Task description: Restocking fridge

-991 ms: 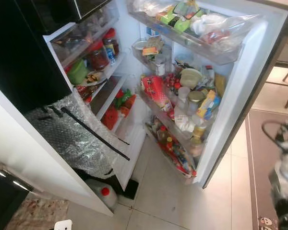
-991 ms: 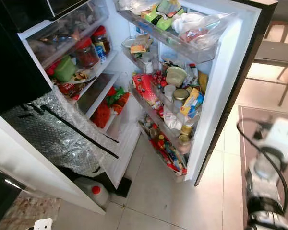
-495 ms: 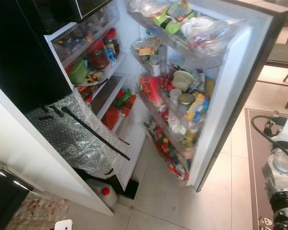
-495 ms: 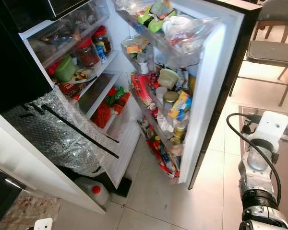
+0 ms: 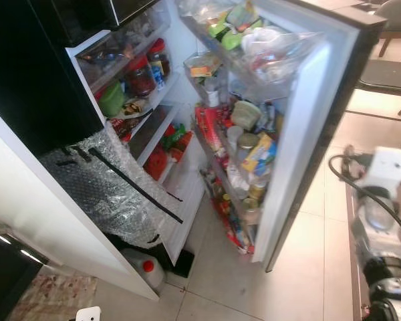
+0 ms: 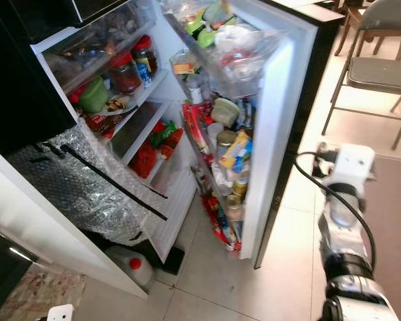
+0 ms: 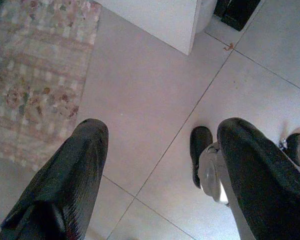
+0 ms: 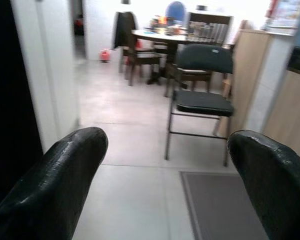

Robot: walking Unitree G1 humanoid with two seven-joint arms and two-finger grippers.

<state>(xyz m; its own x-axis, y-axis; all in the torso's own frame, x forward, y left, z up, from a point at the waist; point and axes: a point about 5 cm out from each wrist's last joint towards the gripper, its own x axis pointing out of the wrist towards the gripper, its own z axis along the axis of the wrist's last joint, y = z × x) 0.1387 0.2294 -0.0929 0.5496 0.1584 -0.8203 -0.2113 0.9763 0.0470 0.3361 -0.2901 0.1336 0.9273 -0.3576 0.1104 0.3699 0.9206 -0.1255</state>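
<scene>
The right gripper [image 8: 165, 185] has its fingers spread wide, holding nothing. The fridge door [image 6: 277, 120] has swung further shut than before, and the right arm [image 6: 344, 221] has moved closer to it.

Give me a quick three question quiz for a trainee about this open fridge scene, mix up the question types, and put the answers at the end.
1. True or false: the white fridge door is fully shut.
2. Multiple choice: what stands on the tiled floor below the open fridge? A) a white plastic jug with a red cap B) a blue bucket C) a cardboard box
3. Fill in: the right gripper has its fingers ____, and beyond them stands a dark folding ____.

Key: 1 false, the door stands open with its shelves full of jars and packets. 2 A. 3 open; chair.
</scene>
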